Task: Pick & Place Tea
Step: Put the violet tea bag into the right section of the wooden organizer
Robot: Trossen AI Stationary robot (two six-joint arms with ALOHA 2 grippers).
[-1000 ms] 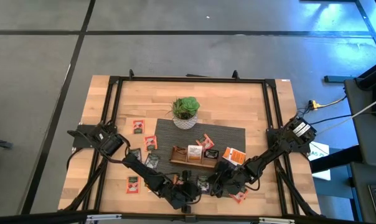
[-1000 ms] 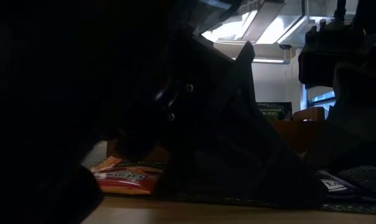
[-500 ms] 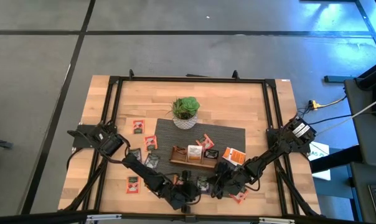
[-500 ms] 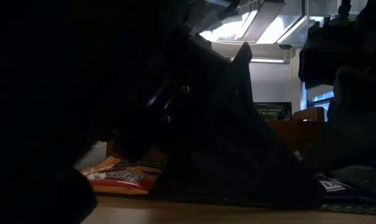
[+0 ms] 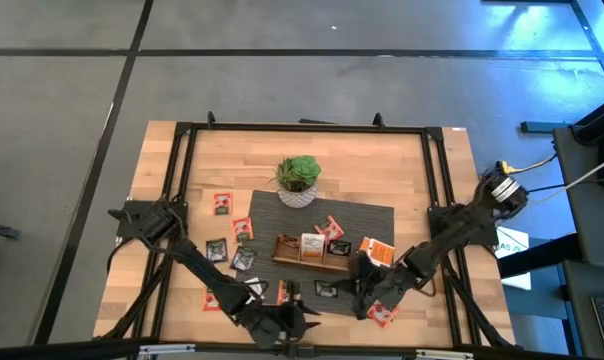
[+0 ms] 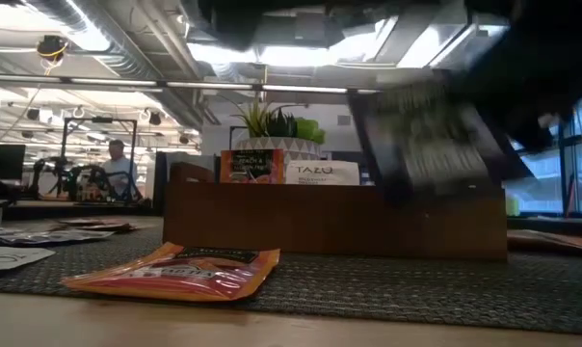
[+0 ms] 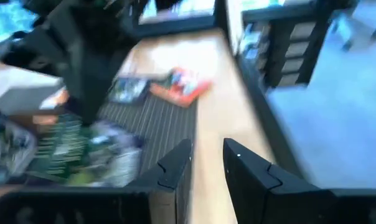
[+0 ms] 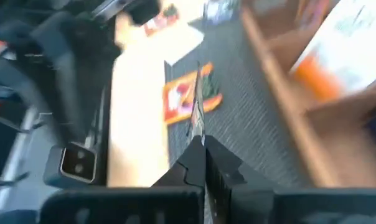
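**Dark sachet held by its edge, close to the tray**

At the table's (image 5: 382,165) near edge, the left hand (image 7: 206,163) hovers with its fingers apart and nothing between them. Right of it, the right hand (image 8: 199,148) is clamped on a dark grey-black flat tea-bag sachet (image 6: 421,145), which hangs in front of the right end of the long brown wooden tray (image 6: 330,220).

The grip is only on a thin edge, so I think the sachet may swing or slip out. It could also catch the tray wall.

An orange-red sachet (image 6: 175,273) lies on the grey ribbed mat (image 5: 377,215) before the tray. A white plant pot (image 5: 298,195) stands behind it, out of the way.
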